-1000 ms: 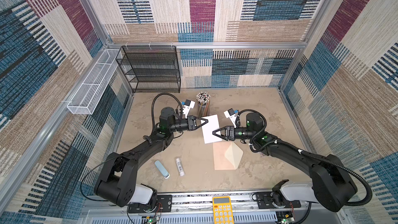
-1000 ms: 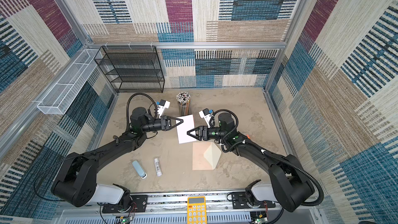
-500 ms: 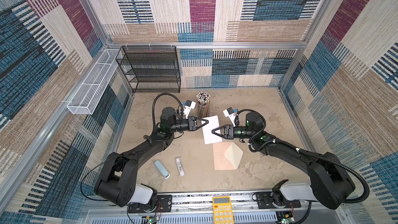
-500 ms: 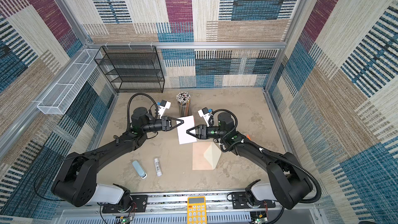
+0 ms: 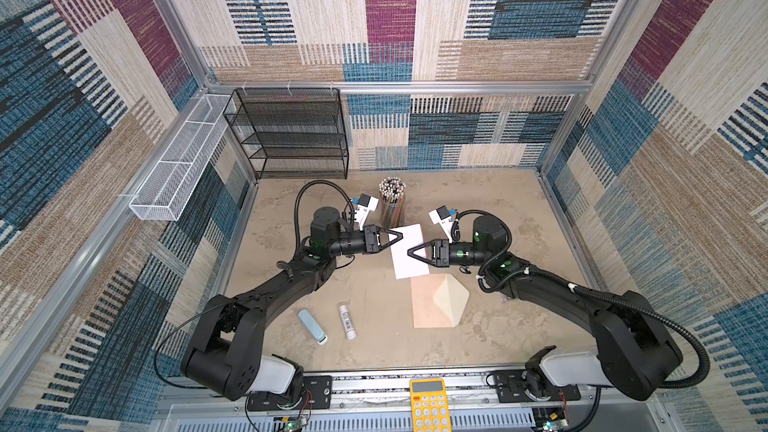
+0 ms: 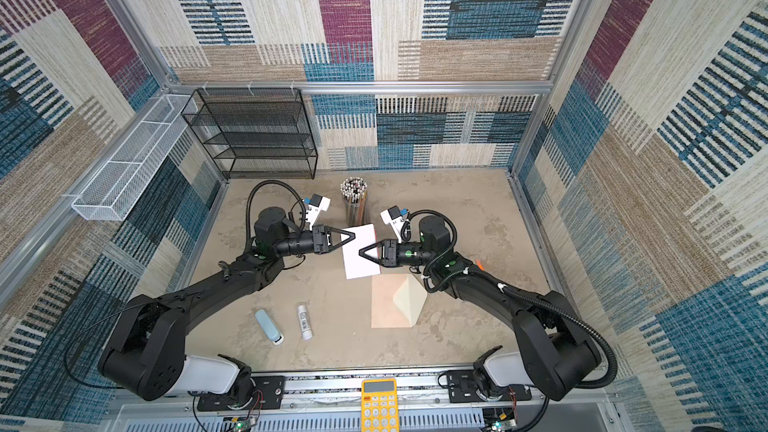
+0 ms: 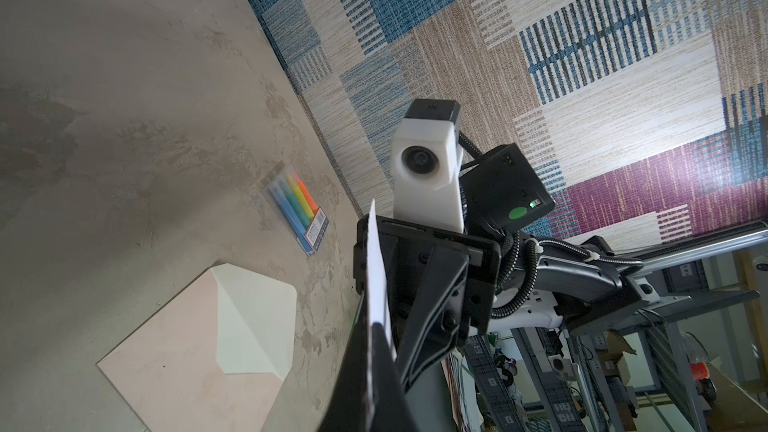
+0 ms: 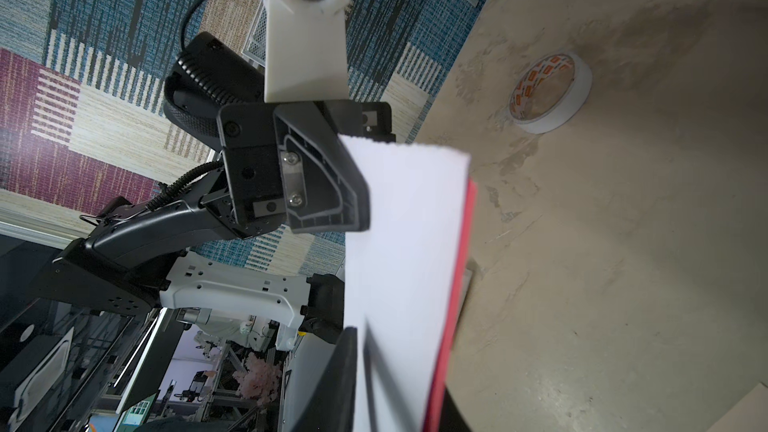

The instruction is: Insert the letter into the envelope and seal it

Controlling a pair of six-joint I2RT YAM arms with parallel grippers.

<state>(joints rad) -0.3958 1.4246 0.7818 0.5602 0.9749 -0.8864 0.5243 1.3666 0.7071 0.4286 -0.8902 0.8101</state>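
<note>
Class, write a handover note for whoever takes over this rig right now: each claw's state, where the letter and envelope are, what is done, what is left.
Left claw: shut on one edge of the letter, which is held off the table.
Right claw: closing on the letter's opposite edge.
Envelope: flat on the table beside the letter, flap open.
Done: letter lifted, in the left claw.
Left: slide it into the envelope, seal the flap.

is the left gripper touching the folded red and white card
Touching: the right wrist view shows the left gripper clamped on the card, at its edge.
</note>
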